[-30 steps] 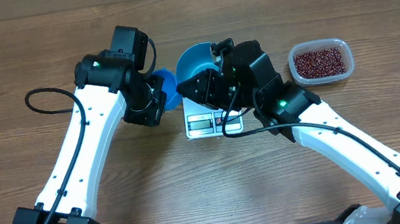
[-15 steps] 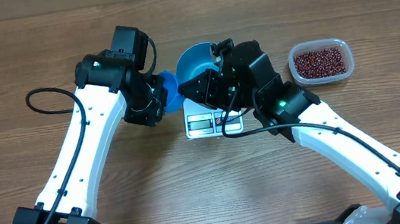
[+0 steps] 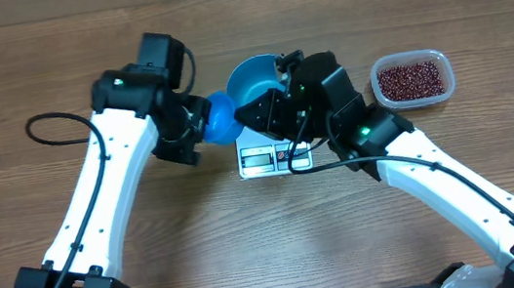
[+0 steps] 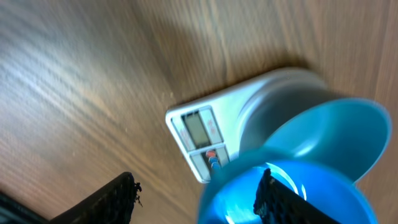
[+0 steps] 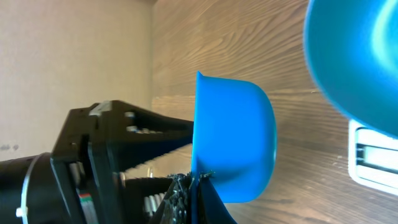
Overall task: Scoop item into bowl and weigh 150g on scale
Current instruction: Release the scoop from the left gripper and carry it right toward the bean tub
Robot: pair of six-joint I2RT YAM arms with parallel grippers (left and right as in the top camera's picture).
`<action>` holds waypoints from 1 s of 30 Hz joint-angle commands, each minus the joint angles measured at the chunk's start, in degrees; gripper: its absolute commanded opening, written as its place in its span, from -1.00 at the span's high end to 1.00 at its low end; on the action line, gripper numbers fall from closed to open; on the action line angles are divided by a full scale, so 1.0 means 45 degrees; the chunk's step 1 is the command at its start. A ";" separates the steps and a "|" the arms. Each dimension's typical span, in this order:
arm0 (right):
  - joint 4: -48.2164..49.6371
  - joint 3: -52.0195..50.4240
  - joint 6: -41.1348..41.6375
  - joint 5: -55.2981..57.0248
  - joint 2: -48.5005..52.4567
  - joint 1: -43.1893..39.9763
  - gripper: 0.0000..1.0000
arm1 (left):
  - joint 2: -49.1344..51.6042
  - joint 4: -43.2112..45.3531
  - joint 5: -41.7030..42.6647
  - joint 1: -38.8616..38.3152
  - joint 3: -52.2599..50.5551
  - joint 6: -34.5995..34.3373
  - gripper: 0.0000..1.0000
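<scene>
The right gripper (image 5: 194,196) is pinched shut on the rim end of a small blue scoop (image 5: 233,140), holding it on its side so the rounded cup bulges toward the right of the wrist view. The scoop hangs just left of the bowl (image 3: 250,74), above the table (image 3: 49,51).

The left gripper (image 4: 198,186) is at the scoop's other side with its jaws spread wide. One dark finger (image 4: 109,199) stands clear of the scoop. The other is at the scoop's far side, and whether it touches cannot be told.

The bright blue bowl sits on the white scale (image 3: 259,158) near the middle of the table. The right gripper covers part of the bowl from overhead. The scale's display panel faces the table's near edge; its reading is too small to make out.

The red-brown beans (image 3: 411,79) lie in a clear rectangular tub (image 3: 376,85), apart from the bowl toward the table's right edge, beyond the right arm.
</scene>
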 commanded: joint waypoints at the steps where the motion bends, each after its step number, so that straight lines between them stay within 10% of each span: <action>1: -0.0044 0.0277 -0.0879 -0.0058 -0.0058 -0.0554 0.93 | 0.0063 0.0117 -0.0437 0.0928 0.0243 0.2021 -0.31; 11: -0.0015 0.0277 -0.2229 -0.1681 -0.0083 -0.1719 0.92 | 0.0063 0.0933 -0.0432 0.1724 0.0243 0.7966 -0.45; 30: -0.1282 0.0277 -0.3866 -0.4138 -0.1200 -0.4857 0.92 | 0.0063 0.2492 0.2812 0.1234 0.0243 1.3318 -0.54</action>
